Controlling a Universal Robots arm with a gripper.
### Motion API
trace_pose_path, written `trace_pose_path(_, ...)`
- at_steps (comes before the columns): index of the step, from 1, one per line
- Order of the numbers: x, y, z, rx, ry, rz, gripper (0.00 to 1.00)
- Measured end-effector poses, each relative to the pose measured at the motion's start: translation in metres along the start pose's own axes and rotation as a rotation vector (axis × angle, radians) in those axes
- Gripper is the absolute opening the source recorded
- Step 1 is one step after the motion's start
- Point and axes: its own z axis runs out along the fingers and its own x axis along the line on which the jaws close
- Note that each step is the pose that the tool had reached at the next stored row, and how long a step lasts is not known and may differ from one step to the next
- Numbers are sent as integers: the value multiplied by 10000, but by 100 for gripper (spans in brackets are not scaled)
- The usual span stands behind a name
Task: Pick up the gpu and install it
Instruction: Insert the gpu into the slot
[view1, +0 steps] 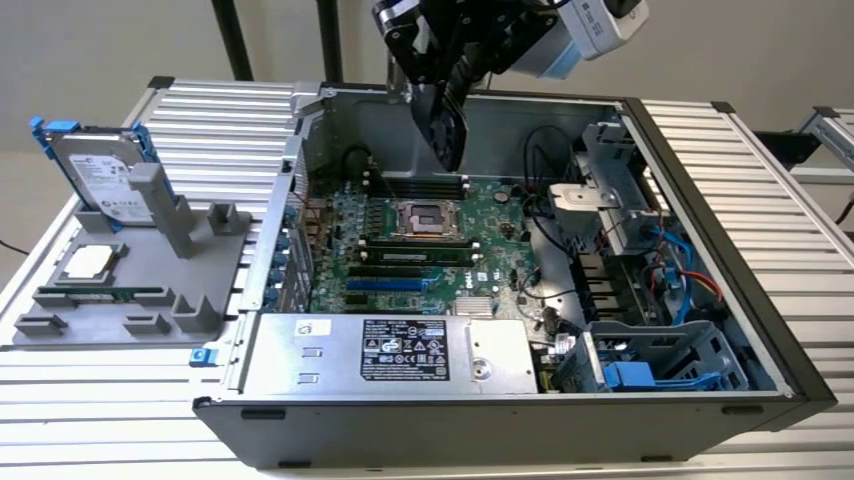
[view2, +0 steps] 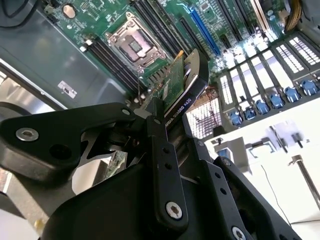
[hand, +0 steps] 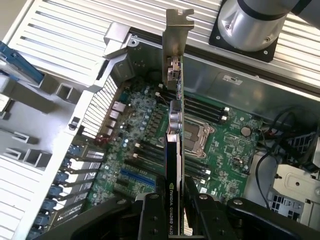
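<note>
overhead, tool (hand: 172, 202) tight around the gpu (hand: 174, 125) above open case (view1: 400, 440) on ribbed table (view1: 214, 105)

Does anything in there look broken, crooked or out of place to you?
Nothing looks damaged or spilled. The one loose part is the gpu: the gripper is shut on it and holds it above the open computer case, not seated in any slot. That fits work in progress, not a fault.

Black claw (hand: 175, 202), silver screws (view2: 173, 210); round silver-grey arm (hand: 250, 22), black square flange (hand: 270, 51).
</note>
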Motion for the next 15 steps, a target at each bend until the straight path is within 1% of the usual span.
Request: trace_pose_path(15,0,0,0,7,190,-647,0)
